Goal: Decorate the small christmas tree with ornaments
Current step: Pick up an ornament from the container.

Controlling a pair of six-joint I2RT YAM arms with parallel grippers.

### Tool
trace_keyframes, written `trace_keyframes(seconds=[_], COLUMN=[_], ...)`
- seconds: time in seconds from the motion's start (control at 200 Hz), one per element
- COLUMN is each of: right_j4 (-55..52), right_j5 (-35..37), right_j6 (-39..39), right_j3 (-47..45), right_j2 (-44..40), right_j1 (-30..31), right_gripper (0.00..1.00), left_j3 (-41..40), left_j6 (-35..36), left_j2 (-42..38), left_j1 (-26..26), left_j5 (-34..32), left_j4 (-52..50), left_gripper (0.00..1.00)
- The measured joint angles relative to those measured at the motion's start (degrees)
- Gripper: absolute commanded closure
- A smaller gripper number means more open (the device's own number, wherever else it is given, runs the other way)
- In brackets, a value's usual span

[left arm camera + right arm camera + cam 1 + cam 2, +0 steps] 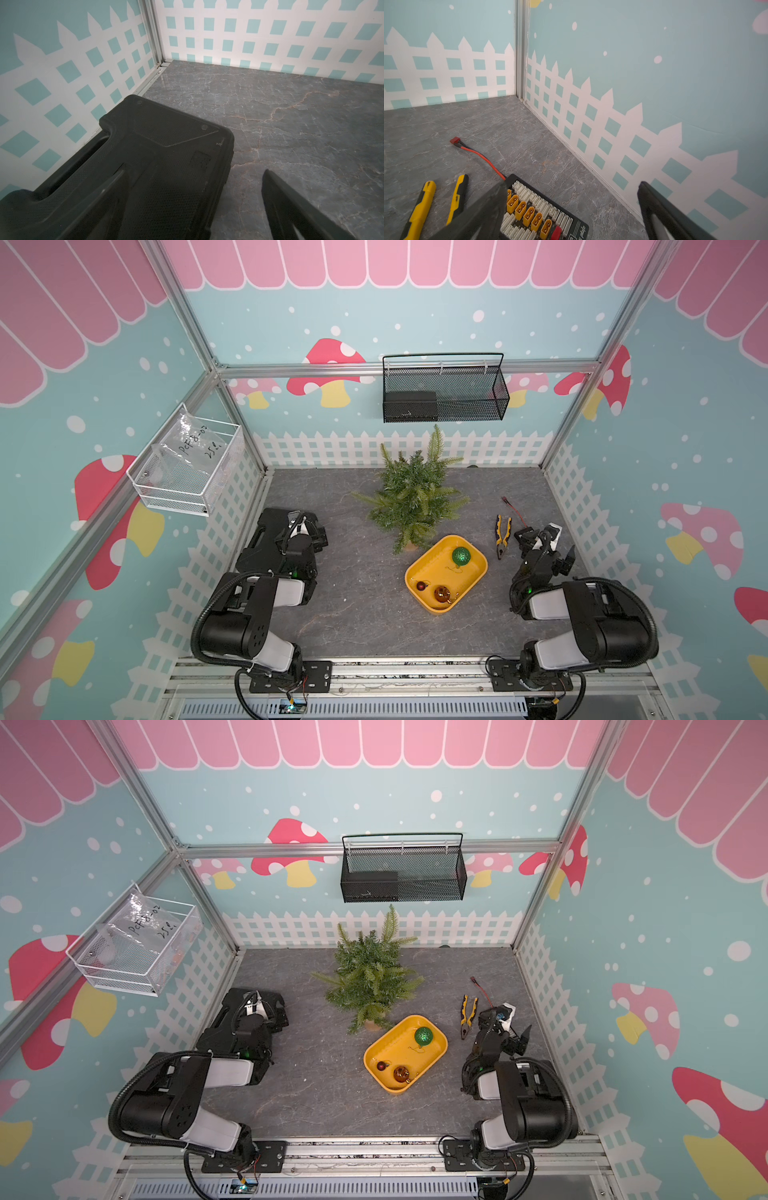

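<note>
Both tools stand wide open and empty: the left tool (192,174) hangs over a black case (166,145), the right tool (572,185) over a connector board (542,214) beside pliers (419,209). Out on the desk (357,614) the tree (411,497) stands upright, just beside a yellow tray (419,572) holding the green bauble (461,556), copper bauble (441,593) and red bauble (421,585). These look light, slick and probably brittle (a round shell may squirt from a pinch), so the string loop or cap seems the better hold. The loops are barely discernible, branches mostly hide the tree's base, and neither wrist view shows tree or baubles.
</note>
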Motion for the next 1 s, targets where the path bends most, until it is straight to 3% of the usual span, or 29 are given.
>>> trace_keyframes(seconds=[0.225, 0.37, 0.43, 0.49, 0.585, 0.665, 0.841, 1.001], right_j4=[-17.3, -34.7, -40.8, -44.7, -49.7, -55.5, -71.9, -86.1], right_j5=[-0.7, -4.1, -7.0, -11.2, -18.9, -25.1, -34.7, -38.2], right_j6=[4.0, 13.2, 17.4, 20.7, 24.9, 27.9, 28.7, 28.0], right_j3=[7.4, 17.0, 20.7, 22.5, 23.6, 25.0, 33.2, 37.3], right_j2=[-15.1, -18.8, -19.5, -20.5, -21.5, -21.7, -18.9, -17.4], right_j1=[0.0, -0.1, -0.2, -0.3, -0.5, -0.4, 1.0, 5.5], right_gripper=[0.0, 0.0, 0.01, 0.13, 0.19, 0.27, 0.31, 0.33], left_j3=[9.2, 14.3, 14.6, 14.4, 14.5, 15.2, 16.3, 16.1], left_j6=[-2.6, -11.9, -17.2, -21.4, -26.0, -28.1, -30.0, -31.4], left_j2=[-13.1, -20.7, -24.1, -27.2, -30.2, -30.6, -32.9, -37.1], left_j1=[-0.4, -0.1, 1.0, 2.4, 3.3, 2.8, -4.2, -14.5], left_j5=[-0.6, 1.6, 4.6, 8.6, 16.0, 22.8, 30.9, 32.0], left_j4=[-17.3, -30.5, -34.4, -37.6, -43.0, -48.2, -59.3, -65.9], left_gripper=[0.01, 0.01, 0.01, 0.06, 0.18, 0.21, 0.2, 0.19])
